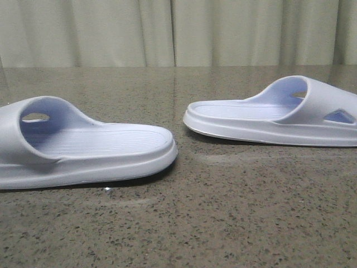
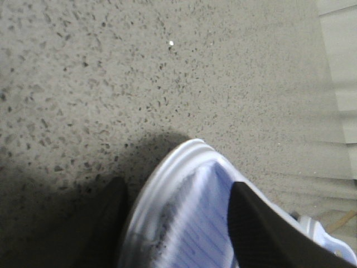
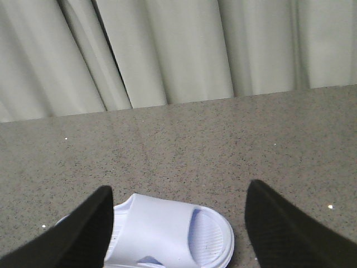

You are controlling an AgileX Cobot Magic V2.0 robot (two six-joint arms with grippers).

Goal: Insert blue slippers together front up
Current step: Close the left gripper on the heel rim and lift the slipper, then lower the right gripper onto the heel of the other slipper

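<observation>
Two pale blue slippers lie sole-down on the speckled table, apart from each other. The left slipper (image 1: 83, 148) has its strap at the left edge of the front view. The right slipper (image 1: 273, 114) has its strap at the right. Neither gripper shows in the front view. My left gripper (image 2: 178, 185) is open, low over a rounded end of the left slipper (image 2: 187, 215); one finger (image 2: 106, 223) is outside the rim, the other (image 2: 262, 234) over the ribbed footbed. My right gripper (image 3: 179, 190) is open above the right slipper (image 3: 167, 231), touching nothing.
The speckled grey-brown stone table (image 1: 223, 223) spreads around both slippers. A pale pleated curtain (image 1: 178, 30) hangs behind its far edge. In the left wrist view the table's edge and a pale surface beyond it (image 2: 340, 84) show at one side.
</observation>
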